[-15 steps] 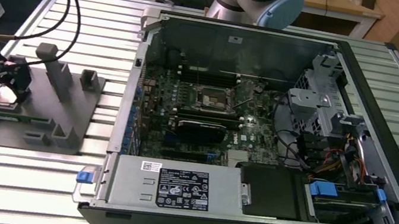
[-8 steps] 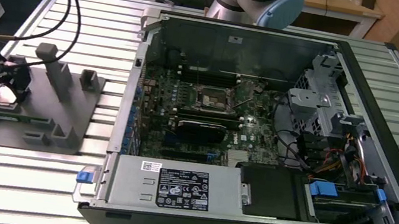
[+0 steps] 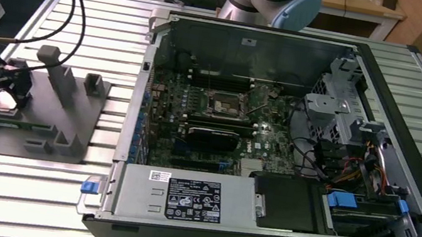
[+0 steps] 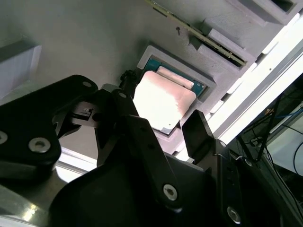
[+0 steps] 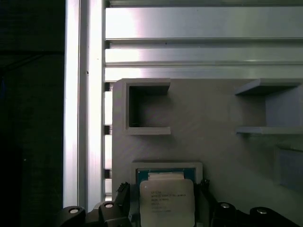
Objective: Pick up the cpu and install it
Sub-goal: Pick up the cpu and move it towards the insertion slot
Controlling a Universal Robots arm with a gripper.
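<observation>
The pincer (image 4: 162,111), jaws apart, straddles the cpu (image 5: 165,203), seated in the holder block (image 5: 222,109) by the table (image 5: 189,28) edge. We judge it not yet lifted, nor installed.

The black metal end effector (image 4: 161,112) has its fingers (image 4: 196,132) spread, one on each side of the small square silvery-white cpu (image 4: 163,97). The cpu lies flat between them in a recess of the grey plastic holder block (image 4: 94,42).
</observation>
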